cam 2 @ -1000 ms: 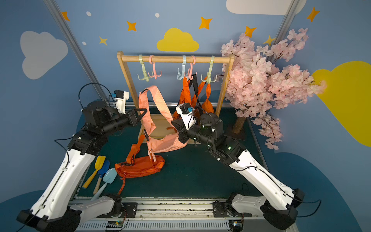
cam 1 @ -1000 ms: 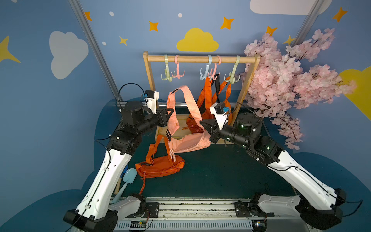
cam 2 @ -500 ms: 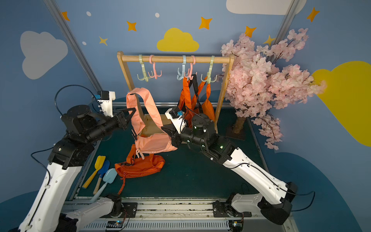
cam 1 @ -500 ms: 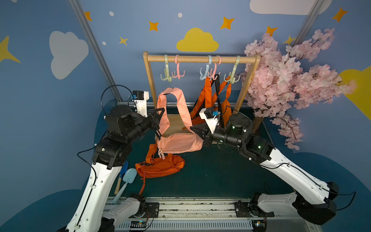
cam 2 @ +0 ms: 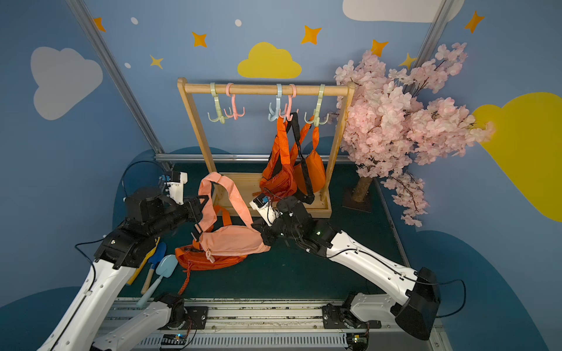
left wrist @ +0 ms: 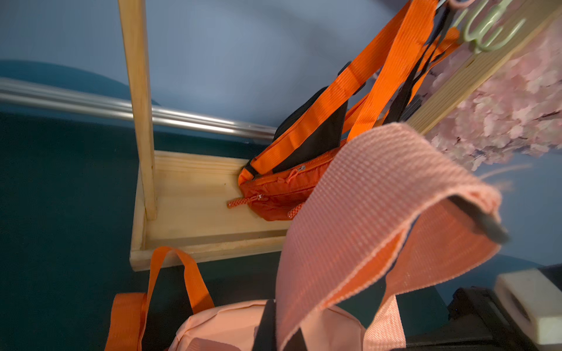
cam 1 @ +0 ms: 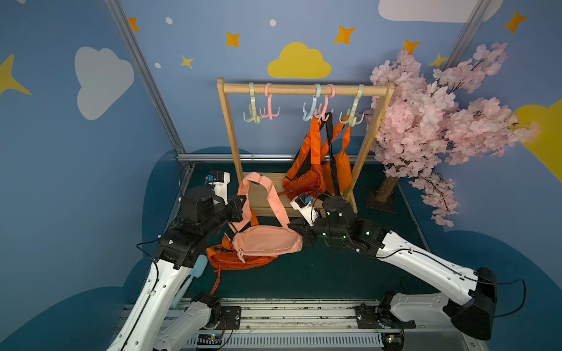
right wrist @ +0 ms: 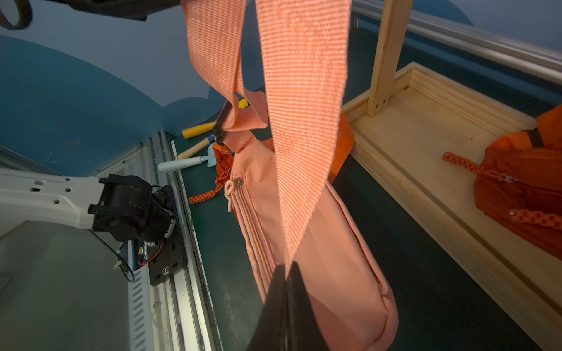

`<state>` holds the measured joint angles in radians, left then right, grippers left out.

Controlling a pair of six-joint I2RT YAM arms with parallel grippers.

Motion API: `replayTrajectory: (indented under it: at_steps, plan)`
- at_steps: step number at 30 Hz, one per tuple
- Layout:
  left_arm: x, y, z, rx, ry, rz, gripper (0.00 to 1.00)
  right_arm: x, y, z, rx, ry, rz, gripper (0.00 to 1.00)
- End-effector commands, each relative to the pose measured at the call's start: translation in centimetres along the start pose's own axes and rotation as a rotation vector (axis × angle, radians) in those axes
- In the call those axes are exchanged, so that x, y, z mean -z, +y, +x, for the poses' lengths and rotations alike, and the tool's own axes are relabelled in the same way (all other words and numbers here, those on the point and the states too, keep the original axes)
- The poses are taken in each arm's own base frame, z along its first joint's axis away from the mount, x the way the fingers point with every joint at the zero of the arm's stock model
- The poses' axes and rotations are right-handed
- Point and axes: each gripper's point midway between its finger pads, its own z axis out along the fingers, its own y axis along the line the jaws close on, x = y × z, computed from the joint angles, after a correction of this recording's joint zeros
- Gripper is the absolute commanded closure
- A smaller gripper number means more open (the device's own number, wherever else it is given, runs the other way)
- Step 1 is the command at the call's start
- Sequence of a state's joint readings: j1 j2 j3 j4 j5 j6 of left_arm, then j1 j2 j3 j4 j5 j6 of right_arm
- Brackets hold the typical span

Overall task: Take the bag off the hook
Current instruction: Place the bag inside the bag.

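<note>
The salmon-pink bag (cam 1: 264, 241) is off the rack and hangs low between my two arms, its underside touching an orange bag (cam 1: 240, 261) on the table. My left gripper (cam 1: 243, 208) is shut on one side of the pink strap (left wrist: 349, 212), which loops up above it. My right gripper (cam 1: 299, 235) is shut on the strap's other end by the bag body; its fingers (right wrist: 281, 304) pinch the webbing. The green hook (cam 1: 251, 114) and pink hook (cam 1: 269, 111) at the left of the wooden rail (cam 1: 304, 89) are bare.
More orange bags (cam 1: 307, 179) hang from the hooks at the rail's right end, over the rack's wooden base (cam 1: 264, 194). A pink blossom tree (cam 1: 425, 121) stands right of the rack. Toy shovels (cam 2: 158, 267) lie beside the left arm.
Both arms have carried the pink bag down and to the left, away from the rack. It has sunk from mid-air onto the orange bag on the table.
</note>
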<state>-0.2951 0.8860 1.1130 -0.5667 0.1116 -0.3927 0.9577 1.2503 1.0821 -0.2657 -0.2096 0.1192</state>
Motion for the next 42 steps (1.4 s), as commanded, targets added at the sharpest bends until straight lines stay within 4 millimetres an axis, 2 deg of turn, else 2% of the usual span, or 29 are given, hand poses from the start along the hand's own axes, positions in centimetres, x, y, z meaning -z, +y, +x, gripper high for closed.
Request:
replayTrajectory:
  at_steps: [1, 4, 14, 21, 26, 35, 40, 42]
  plan:
    - [0.0, 0.6, 1.0, 0.043, 0.003, -0.011, 0.96, 0.0, -0.4, 1.3, -0.048, 0.017, 0.026, 1.00]
    - [-0.6, 1.4, 3.0, 0.069, 0.047, -0.027, 0.91, -0.8, -0.9, 3.3, -0.083, 0.068, 0.033, 1.00]
    - [-2.7, 4.0, 8.9, 0.165, 0.180, -0.074, 0.90, -3.4, -1.6, 9.0, -0.198, 0.234, 0.033, 1.00]
    - [-4.1, 5.4, 13.3, 0.257, 0.292, -0.101, 0.87, -4.8, -1.9, 12.4, -0.260, 0.328, 0.039, 1.00]
    - [-4.9, 6.5, 15.8, 0.310, 0.355, -0.135, 0.87, -5.7, -2.1, 14.8, -0.291, 0.404, 0.040, 1.00]
    - [-5.6, 8.3, 19.1, 0.389, 0.419, -0.202, 0.81, -6.3, -2.4, 16.8, -0.308, 0.464, 0.065, 1.00]
    - [-5.6, 9.1, 19.9, 0.407, 0.432, -0.238, 0.77, -6.4, -2.6, 17.5, -0.302, 0.483, 0.070, 1.00]
    - [-5.7, 9.4, 20.2, 0.416, 0.437, -0.247, 0.73, -6.5, -2.7, 17.8, -0.302, 0.491, 0.074, 1.00]
